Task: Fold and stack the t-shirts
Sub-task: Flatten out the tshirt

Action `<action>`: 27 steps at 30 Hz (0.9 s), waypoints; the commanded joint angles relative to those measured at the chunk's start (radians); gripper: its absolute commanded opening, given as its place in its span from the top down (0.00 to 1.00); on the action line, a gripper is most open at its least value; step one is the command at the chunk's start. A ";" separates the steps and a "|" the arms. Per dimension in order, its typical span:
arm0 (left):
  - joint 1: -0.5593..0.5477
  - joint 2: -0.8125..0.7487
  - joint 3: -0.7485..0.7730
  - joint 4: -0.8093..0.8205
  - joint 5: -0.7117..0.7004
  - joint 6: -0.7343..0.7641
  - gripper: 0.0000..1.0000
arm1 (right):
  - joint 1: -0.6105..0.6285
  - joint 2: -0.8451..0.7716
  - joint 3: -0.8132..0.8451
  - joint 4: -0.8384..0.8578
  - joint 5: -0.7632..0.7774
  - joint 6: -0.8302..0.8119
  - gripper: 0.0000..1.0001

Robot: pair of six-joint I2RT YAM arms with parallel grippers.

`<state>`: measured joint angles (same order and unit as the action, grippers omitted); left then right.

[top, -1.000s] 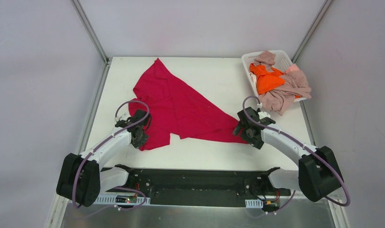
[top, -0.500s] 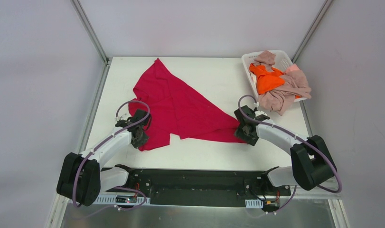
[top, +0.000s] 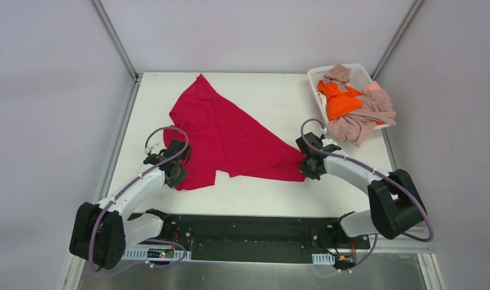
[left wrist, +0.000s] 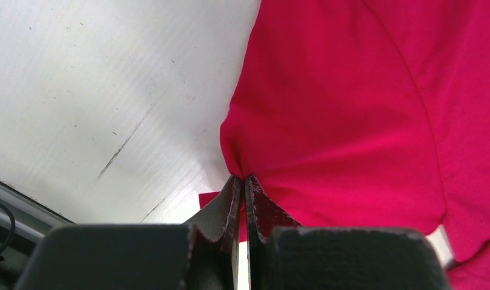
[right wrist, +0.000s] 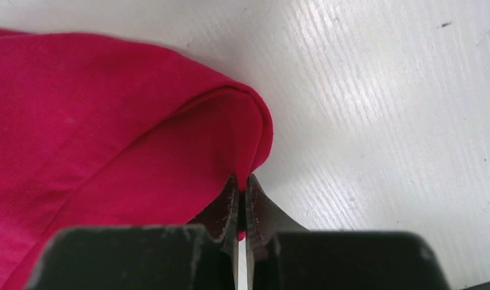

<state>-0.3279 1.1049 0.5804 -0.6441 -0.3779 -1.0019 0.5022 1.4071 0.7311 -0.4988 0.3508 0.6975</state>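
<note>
Top external blurs it; wrist views show left gripper [left wrist: 241,179] and right gripper [right wrist: 243,178] each clamped on the crimson t-shirt [left wrist: 351,109].

Crimson-red t-shirt [top: 230,142] was plain, orange t-shirt [top: 342,104] was bright, pink-beige t-shirts [top: 364,118] were dusty, basket [top: 362,76] was white, table [top: 272,96] was white with faint dark scuffs, arms [top: 136,188] were white and black.

The white rectangular table [top: 272,96] bears a rumpled crimson-red cloth t-shirt [top: 230,136] and, in its far right corner, a white plastic basket [top: 362,75].
</note>
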 commanded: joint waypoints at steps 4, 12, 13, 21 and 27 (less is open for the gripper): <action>-0.006 -0.184 0.195 -0.052 -0.065 0.086 1.00 | 0.011 -0.262 0.067 -0.066 -0.024 -0.071 1.00; -0.006 -0.317 0.617 -0.054 -0.158 0.241 1.00 | 0.003 -0.465 0.339 -0.156 0.031 -0.152 1.00; -0.005 -0.317 0.673 -0.053 -0.168 0.258 1.00 | 0.001 -0.472 0.387 -0.184 0.046 -0.162 1.00; -0.006 -0.224 1.148 -0.054 -0.116 0.464 1.00 | -0.001 -0.515 0.731 -0.299 0.043 -0.234 1.00; -0.007 -0.180 1.351 -0.069 -0.045 0.536 1.00 | -0.001 -0.522 0.924 -0.332 -0.083 -0.280 1.00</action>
<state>-0.3283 0.8989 1.8351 -0.7063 -0.4641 -0.5659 0.5060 0.8948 1.5398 -0.7780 0.3244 0.4797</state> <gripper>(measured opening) 0.007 0.019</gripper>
